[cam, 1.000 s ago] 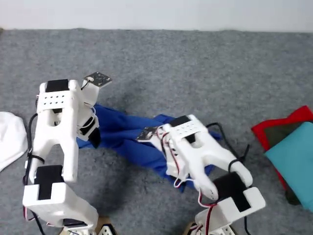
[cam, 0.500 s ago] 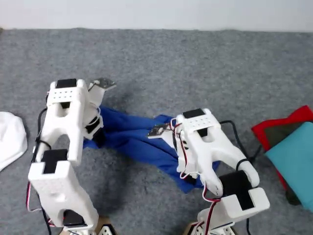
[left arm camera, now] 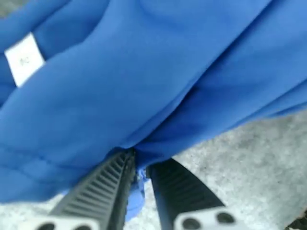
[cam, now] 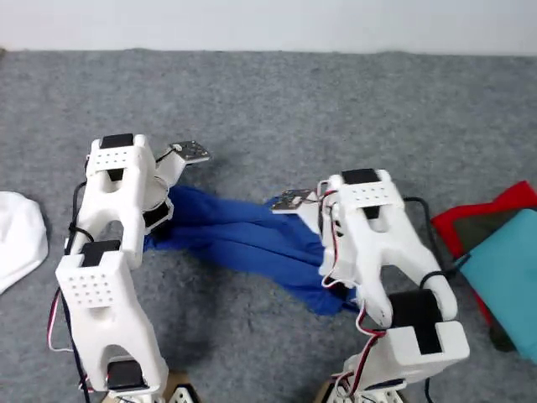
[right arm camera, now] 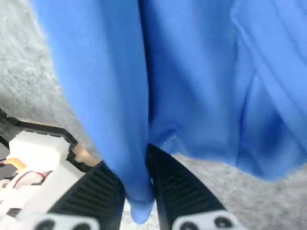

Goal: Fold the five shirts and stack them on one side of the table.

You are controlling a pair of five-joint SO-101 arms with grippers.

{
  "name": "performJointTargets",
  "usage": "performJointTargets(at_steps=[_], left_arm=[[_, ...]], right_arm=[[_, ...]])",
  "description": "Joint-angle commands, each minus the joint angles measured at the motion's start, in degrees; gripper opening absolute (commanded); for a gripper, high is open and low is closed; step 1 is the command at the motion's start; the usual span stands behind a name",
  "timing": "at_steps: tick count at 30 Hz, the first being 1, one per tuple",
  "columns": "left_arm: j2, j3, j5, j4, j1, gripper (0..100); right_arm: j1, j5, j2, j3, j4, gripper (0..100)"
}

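A blue shirt (cam: 243,239) lies between the two arms on the grey carpet. My left gripper (left arm camera: 138,165) is shut on the blue shirt (left arm camera: 144,81), pinching a fold near a white label (left arm camera: 24,58). In the high view the left arm (cam: 117,201) holds the shirt's left end. My right gripper (right arm camera: 144,179) is shut on the blue shirt (right arm camera: 192,72), with cloth bunched between its black fingers (right arm camera: 175,184). In the high view the right arm (cam: 369,235) holds the shirt's right end.
A white shirt (cam: 18,235) lies at the left edge. At the right edge a teal shirt (cam: 508,277) rests on a red shirt (cam: 478,222). The grey carpet (cam: 336,109) stretches back to a white wall.
The left gripper has come down to the carpet, and the right arm has shifted to the right and away from the camera, carrying its end of the blue shirt with it. The shirt still lies on the carpet between them.
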Motion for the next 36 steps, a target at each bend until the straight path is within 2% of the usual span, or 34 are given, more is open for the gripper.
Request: performJointTargets(at_steps=[1,4,7,13,20,26,30,33,36], left_arm=[[0.1,-4.4,-0.1,2.1,-3.2,1],[0.2,-8.0,-0.1,7.6,-3.1,1],[-1.1,-8.0,-0.1,7.6,-3.6,1],[-6.1,-6.1,-0.8,7.6,-9.1,1],[-16.7,15.8,-9.7,7.6,-11.0,1],[-21.1,29.2,-9.9,7.6,-7.6,1],[-21.5,32.1,-10.0,7.6,-8.0,1],[-21.5,29.1,-6.9,7.6,-8.0,1],[-21.4,21.4,11.3,7.6,-8.7,1]], right_arm=[[3.4,3.1,0.0,-2.5,1.3,0.9],[3.4,4.7,0.0,-2.6,2.9,0.9],[3.6,5.9,0.0,-2.6,4.4,0.9],[3.9,8.4,-0.2,-2.6,8.8,0.9],[-0.6,7.8,-0.5,-2.4,11.6,1.0],[-4.4,7.1,-0.6,3.8,11.3,1.0],[-7.3,6.8,-2.7,10.5,9.4,1.0],[-6.8,4.3,-8.0,10.2,8.0,1.1],[-7.0,-2.5,-15.1,6.9,8.1,1.3]])
